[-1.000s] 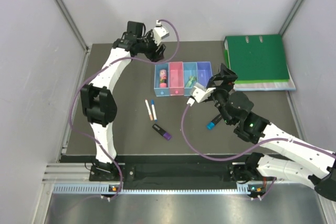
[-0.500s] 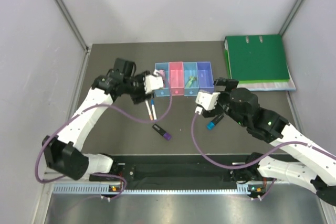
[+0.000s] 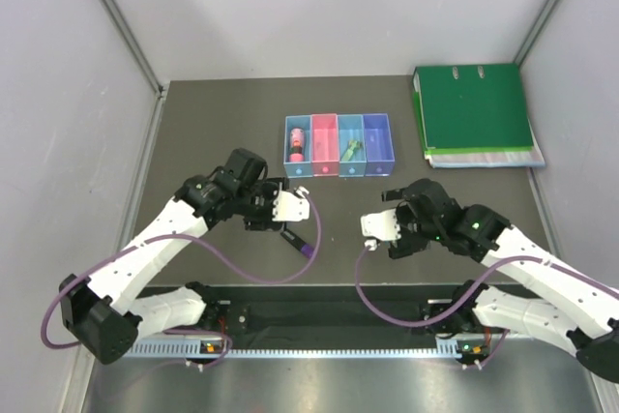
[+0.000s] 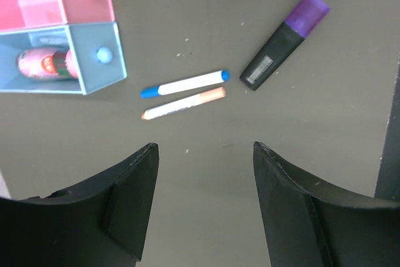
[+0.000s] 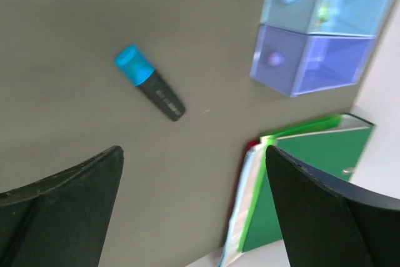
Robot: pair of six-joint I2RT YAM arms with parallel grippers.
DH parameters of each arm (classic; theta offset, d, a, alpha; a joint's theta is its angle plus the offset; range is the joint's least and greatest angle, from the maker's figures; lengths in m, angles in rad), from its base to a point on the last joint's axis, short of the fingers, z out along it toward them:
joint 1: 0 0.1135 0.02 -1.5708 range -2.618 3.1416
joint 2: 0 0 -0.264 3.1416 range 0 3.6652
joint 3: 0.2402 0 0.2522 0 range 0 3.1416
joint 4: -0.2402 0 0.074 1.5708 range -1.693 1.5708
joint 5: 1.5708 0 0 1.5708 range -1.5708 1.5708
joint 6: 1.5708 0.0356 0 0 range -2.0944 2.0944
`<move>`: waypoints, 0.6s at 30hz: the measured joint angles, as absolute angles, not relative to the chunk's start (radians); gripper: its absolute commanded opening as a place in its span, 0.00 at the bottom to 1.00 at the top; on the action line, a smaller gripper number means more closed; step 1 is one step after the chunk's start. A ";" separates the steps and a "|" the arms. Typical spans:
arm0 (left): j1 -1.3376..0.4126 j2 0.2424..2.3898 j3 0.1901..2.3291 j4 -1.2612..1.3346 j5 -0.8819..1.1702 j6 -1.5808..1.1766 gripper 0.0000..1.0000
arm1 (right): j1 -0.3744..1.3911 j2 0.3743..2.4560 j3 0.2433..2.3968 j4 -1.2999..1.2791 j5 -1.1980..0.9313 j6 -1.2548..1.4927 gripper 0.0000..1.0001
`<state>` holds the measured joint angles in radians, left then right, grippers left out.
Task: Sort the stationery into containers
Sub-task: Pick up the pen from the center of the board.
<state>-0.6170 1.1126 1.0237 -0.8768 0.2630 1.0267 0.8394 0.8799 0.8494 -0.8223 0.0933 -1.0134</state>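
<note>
Pulled back, both jaws gape wide over slim pens (image 4: 185,84) and stubby marker (image 5: 150,83).

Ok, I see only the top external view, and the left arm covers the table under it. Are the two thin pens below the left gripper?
Observer: Yes. The left wrist view shows the blue-tipped pen and the orange-tipped pen lying side by side on the table, apart from the light blue bin.
Operator: And is that arm ready to grasp?
Observer: The left gripper is open and empty, with both pens ahead of its fingers.
Operator: What lies under the right arm?
Observer: The right wrist view shows a blue-capped marker flat on the table, untouched, ahead of the open right gripper.
</note>
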 measured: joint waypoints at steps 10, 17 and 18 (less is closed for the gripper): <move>-0.640 1.043 1.060 -0.888 0.165 0.989 0.67 | 0.665 1.083 0.736 -0.698 -0.048 -1.243 0.96; -0.643 0.983 1.092 -0.906 0.109 0.967 0.67 | 0.638 1.234 0.786 -0.649 -0.114 -1.364 0.94; -0.643 0.982 1.094 -0.907 0.101 0.966 0.67 | 0.638 1.247 0.788 -0.641 -0.120 -1.381 0.93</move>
